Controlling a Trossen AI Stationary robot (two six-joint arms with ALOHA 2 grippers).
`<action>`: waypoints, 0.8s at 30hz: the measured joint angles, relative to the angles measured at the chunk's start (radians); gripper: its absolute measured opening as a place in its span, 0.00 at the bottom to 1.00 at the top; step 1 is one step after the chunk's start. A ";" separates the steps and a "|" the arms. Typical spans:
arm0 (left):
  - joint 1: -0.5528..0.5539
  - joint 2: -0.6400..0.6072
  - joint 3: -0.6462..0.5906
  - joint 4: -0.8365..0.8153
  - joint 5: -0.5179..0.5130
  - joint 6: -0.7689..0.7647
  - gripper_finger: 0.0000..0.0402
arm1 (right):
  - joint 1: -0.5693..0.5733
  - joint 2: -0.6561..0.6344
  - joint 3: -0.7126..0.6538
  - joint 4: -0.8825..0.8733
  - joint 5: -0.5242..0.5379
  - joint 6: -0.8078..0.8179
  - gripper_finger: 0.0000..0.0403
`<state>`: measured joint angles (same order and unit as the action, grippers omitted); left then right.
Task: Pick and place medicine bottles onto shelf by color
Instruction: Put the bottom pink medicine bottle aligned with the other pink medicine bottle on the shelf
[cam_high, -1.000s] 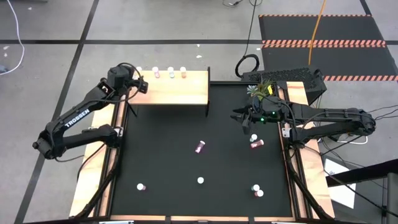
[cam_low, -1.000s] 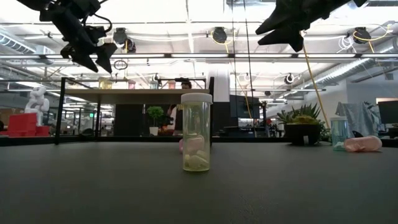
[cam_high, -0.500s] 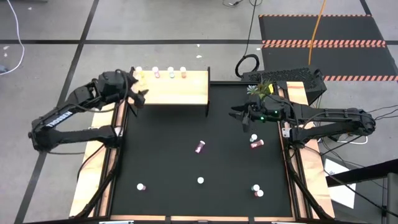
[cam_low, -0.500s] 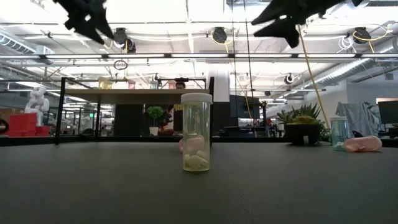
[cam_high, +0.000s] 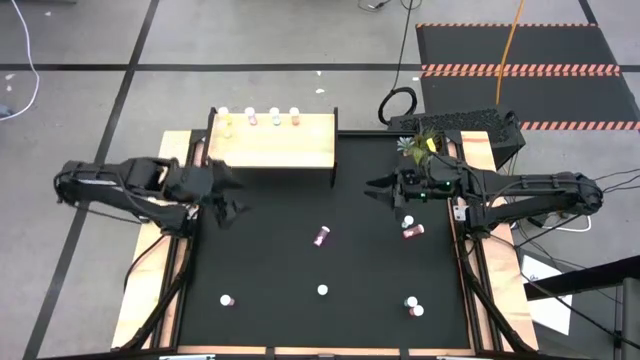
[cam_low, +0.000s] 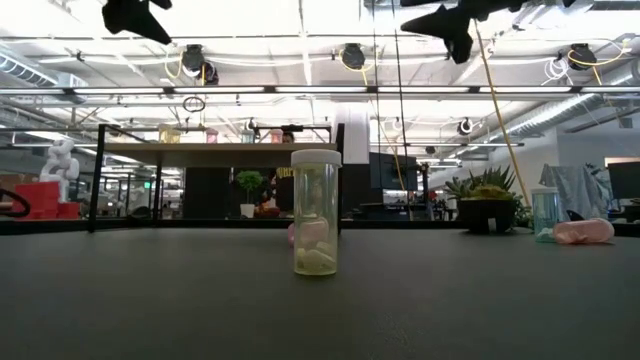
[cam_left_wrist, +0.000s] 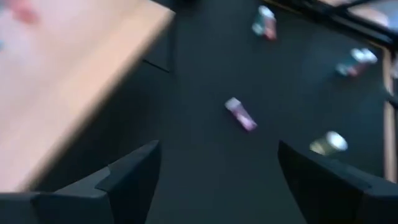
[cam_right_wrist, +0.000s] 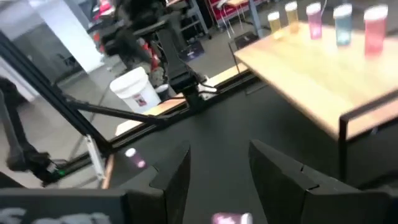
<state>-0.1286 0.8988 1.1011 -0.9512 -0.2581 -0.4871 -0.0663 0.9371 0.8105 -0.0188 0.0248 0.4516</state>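
Black matting covers the table (cam_high: 270, 270), which stands on a grey tiled floor. Five medicine bottles (cam_high: 260, 118) stand on the shelf (cam_high: 290, 148), at the table's far left corner. Seven more are still on the mat: a magenta one lying near the centre (cam_high: 321, 236), a pale upright one (cam_low: 316, 212) just nearer the front, one at the front left (cam_high: 227, 299), two at the front right (cam_high: 412, 305), and one lying beside an upright one by the right edge (cam_high: 412, 230).

The left gripper (cam_high: 226, 195) has swung off the shelf within the last second and now hangs above the mat's left edge, fingers (cam_left_wrist: 134, 177) spread and empty. This suggests a completed placement and a fresh pick beginning.

The right gripper (cam_high: 378, 187) has stayed above the right side of the mat, near the potted plant (cam_high: 420, 145), fingers apart and empty, close to the lying bottle.
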 joint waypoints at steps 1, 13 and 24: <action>-0.037 0.015 0.000 -0.005 0.000 -0.022 0.81 | 0.005 0.000 -0.008 0.003 0.002 0.034 0.39; -0.589 0.231 0.000 -0.046 0.058 -0.326 0.81 | 0.187 0.001 -0.230 0.333 0.140 0.242 0.38; -0.908 0.476 0.000 0.037 0.015 -0.536 0.81 | 0.305 0.000 -0.298 0.479 0.290 0.233 0.38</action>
<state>-1.0364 1.3750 1.1011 -0.9141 -0.2434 -1.0231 0.2382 0.9375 0.5125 0.4603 0.3151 0.6843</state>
